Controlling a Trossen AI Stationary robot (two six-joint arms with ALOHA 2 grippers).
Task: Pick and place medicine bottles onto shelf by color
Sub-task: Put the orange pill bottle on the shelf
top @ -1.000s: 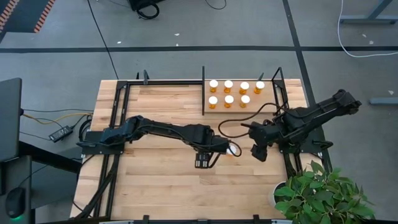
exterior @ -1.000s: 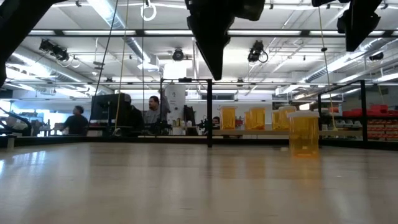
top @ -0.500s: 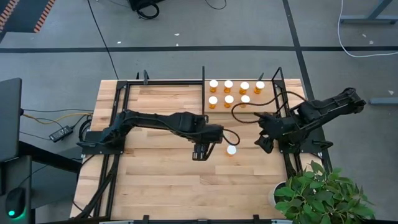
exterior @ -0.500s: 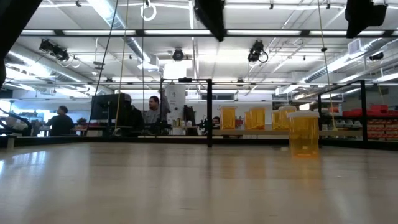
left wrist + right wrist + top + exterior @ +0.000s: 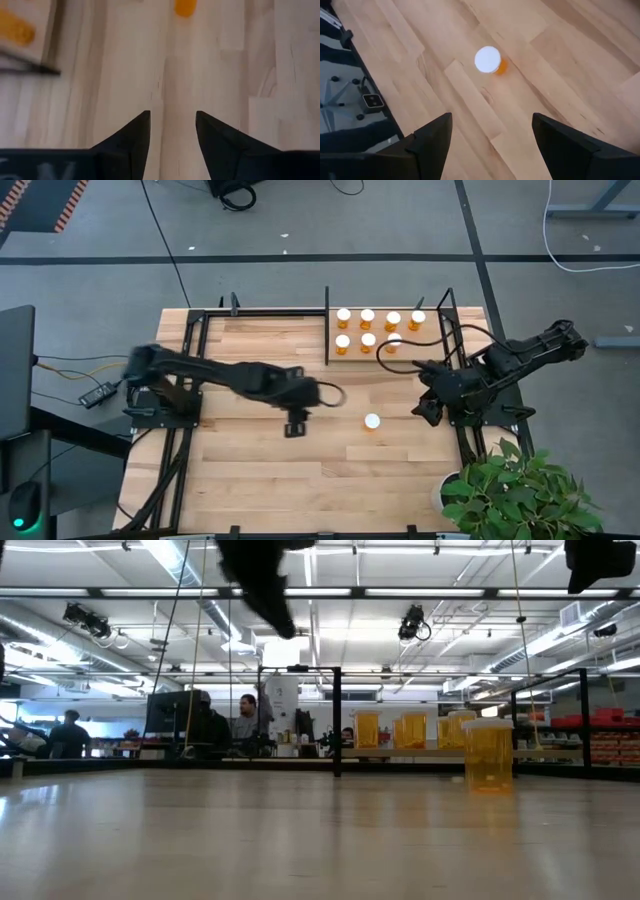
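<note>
One orange medicine bottle (image 5: 372,421) with a white cap stands alone, upright on its base, on the tabletop; it also shows in the low view (image 5: 488,755) and the right wrist view (image 5: 488,60). Several more bottles (image 5: 380,328) stand on the pale shelf (image 5: 428,343) at the far right. My left gripper (image 5: 296,423) is open, left of the lone bottle and well apart from it; its wrist view shows the bottle (image 5: 185,7) far ahead of the fingers. My right gripper (image 5: 421,414) is open, raised to the right of that bottle.
Black metal bars (image 5: 327,330) edge the shelf and frame the table sides. A potted plant (image 5: 510,490) stands at the near right corner. Bare planked tabletop (image 5: 260,470) lies on the near side. People sit in the room beyond the table (image 5: 215,725).
My left gripper has pulled away from the lone bottle toward the table's left edge, its arm folding back and blurred with motion. My right gripper has drawn back a little toward the far right. The bottle has stayed upright where it was.
</note>
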